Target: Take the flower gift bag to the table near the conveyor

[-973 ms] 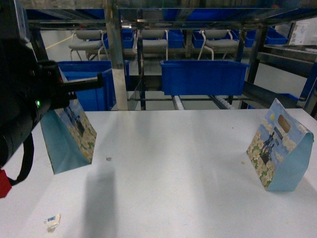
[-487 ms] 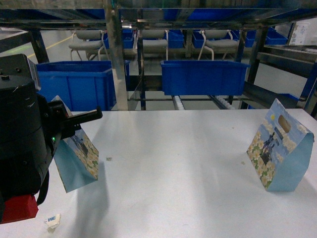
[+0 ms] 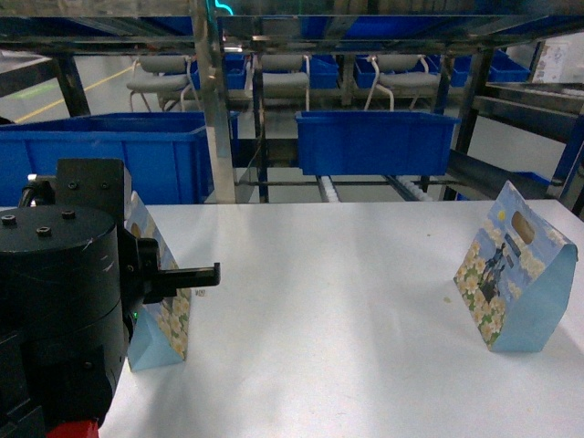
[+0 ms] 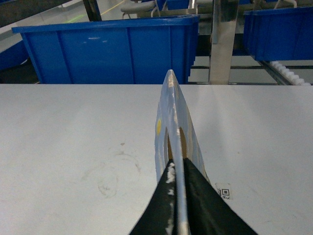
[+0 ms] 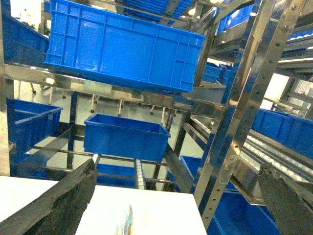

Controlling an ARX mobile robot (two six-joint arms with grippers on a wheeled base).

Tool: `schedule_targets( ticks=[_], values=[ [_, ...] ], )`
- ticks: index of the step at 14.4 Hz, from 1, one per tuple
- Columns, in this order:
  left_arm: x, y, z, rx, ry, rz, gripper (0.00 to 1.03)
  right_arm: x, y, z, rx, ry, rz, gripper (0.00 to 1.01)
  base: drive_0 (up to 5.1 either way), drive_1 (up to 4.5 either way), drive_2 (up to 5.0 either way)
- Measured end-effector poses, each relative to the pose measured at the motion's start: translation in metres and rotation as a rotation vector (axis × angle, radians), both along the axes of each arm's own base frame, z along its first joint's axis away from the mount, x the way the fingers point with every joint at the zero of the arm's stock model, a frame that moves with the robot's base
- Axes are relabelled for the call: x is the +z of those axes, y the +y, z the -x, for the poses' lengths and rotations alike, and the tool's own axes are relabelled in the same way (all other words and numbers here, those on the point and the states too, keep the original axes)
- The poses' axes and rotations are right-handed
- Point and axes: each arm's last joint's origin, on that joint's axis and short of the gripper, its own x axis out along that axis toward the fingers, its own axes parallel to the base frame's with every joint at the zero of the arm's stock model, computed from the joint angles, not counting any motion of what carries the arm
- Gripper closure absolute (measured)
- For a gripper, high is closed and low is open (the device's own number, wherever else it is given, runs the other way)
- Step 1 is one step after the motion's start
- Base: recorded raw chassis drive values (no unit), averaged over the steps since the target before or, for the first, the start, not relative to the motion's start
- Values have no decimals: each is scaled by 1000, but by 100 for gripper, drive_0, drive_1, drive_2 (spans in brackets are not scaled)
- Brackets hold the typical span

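1. Since the earlier frame, the left pincer (image 4: 177,196) has lowered the flower gift bag (image 3: 162,297) onto the desk (image 3: 328,301), lower left.
2. Its fingers clamp the bag's top edge.
3. Bag upright, thin edge pointing toward the conveyor (image 3: 365,187).
4. Right pincer (image 5: 176,196) is spread wide.
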Motion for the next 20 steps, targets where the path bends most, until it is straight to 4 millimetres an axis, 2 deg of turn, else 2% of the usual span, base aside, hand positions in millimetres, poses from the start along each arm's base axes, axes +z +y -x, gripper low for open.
schedule_targets(
  ticks=[2,4,5,7,8,11,13,15,19,20],
  values=[
    [-2,2,4,-6,8,8,73,0,0,0,0,0,0,3,0,0,0],
    [5,3,7,-27,2,18,48,0,0,0,0,0,0,3,0,0,0],
    [14,2,6,-49,-20,18,35,0,0,0,0,0,0,3,0,0,0],
    [46,3,3,-91,-116,53,10,0,0,0,0,0,0,3,0,0,0],
    [59,4,2,-107,-155,58,4,0,0,0,0,0,0,3,0,0,0],
    [104,19,8,-111,-285,89,5,0,0,0,0,0,0,3,0,0,0],
    [141,39,22,-90,-352,116,5,0,0,0,0,0,0,3,0,0,0],
    [169,53,32,-67,-409,123,5,0,0,0,0,0,0,3,0,0,0],
    [205,66,55,-56,-467,133,5,0,0,0,0,0,0,3,0,0,0],
    [206,66,55,-54,-466,133,5,0,0,0,0,0,0,3,0,0,0]
  ],
)
